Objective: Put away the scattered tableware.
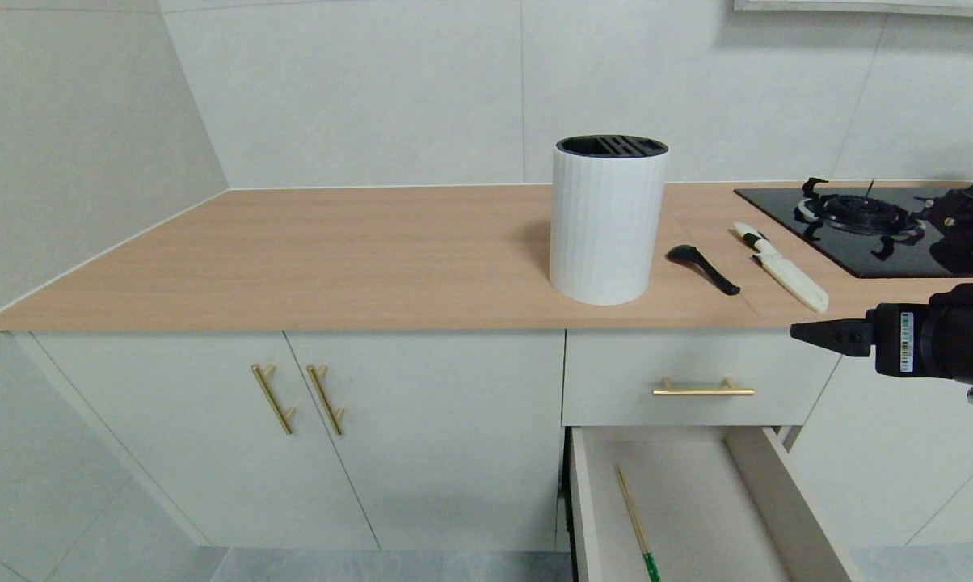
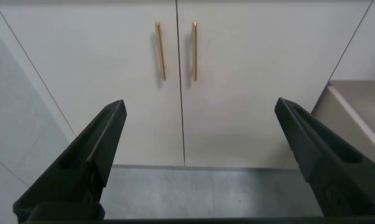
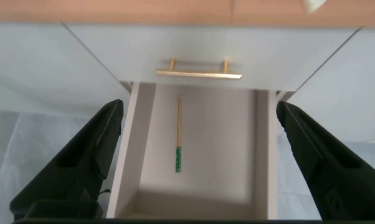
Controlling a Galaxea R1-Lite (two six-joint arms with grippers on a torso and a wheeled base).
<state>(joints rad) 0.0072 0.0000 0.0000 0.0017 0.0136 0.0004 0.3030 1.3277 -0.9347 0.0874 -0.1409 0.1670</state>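
Observation:
On the wooden counter [image 1: 333,259] stands a white ribbed utensil holder [image 1: 608,222] with a black slotted top. To its right lie a black spoon [image 1: 703,268] and a white knife [image 1: 780,265]. Below them the lower drawer [image 1: 745,477] is pulled out, with a wooden chopstick [image 1: 636,524] with a green end lying in it. My right gripper [image 1: 806,332] hangs in front of the counter edge, right of the knife. It is open and empty over the drawer [image 3: 262,155] and chopstick [image 3: 178,134]. My left gripper [image 2: 200,155] is open and empty, facing the cabinet doors [image 2: 181,81].
A black gas hob [image 1: 858,226] sits at the counter's far right. A shut drawer with a gold handle [image 1: 703,391] lies above the open one. Two cabinet doors with gold handles [image 1: 296,398] are at the left. Tiled walls close the back and left.

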